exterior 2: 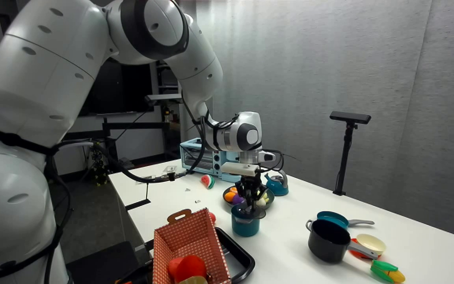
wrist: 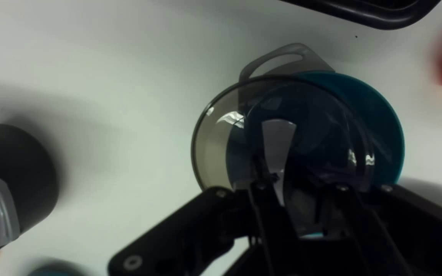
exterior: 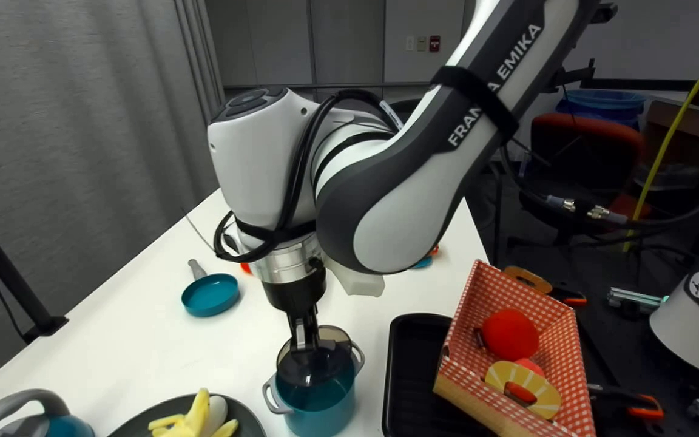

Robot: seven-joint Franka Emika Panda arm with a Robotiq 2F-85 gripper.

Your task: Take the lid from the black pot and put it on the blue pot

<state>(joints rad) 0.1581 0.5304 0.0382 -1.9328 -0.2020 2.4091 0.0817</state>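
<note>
Your gripper [exterior: 306, 346] points down over the blue pot [exterior: 322, 417], its fingers drawn close together at the middle of the lid [wrist: 301, 126]. You appear to have the lid by its knob, though the knob itself is lost in the dark between the fingers. You hold it off centre: in the wrist view it covers much of the pot's mouth, juts past the rim on the left and leaves a teal crescent uncovered on the right. Whether the lid touches the rim, you cannot tell from these angles.

The black pot [exterior 2: 327, 246] stands upright and open-topped on the tabletop [exterior 2: 290, 252], well apart from the blue one; you also catch its side at the left edge of the wrist view. In an exterior view its long grey handle reaches out in front of a cream bowl [exterior 2: 371, 242], and the flat teal dish [exterior 2: 332, 217] sits just behind it.

Near the blue pot you have a black tray [exterior: 407, 376] and a red-checked box [exterior: 568, 358] with a red ball [exterior: 510, 334] inside. Also near it are a dark bowl [exterior: 143, 420] of toy food and a teal kettle [exterior 2: 278, 188].
</note>
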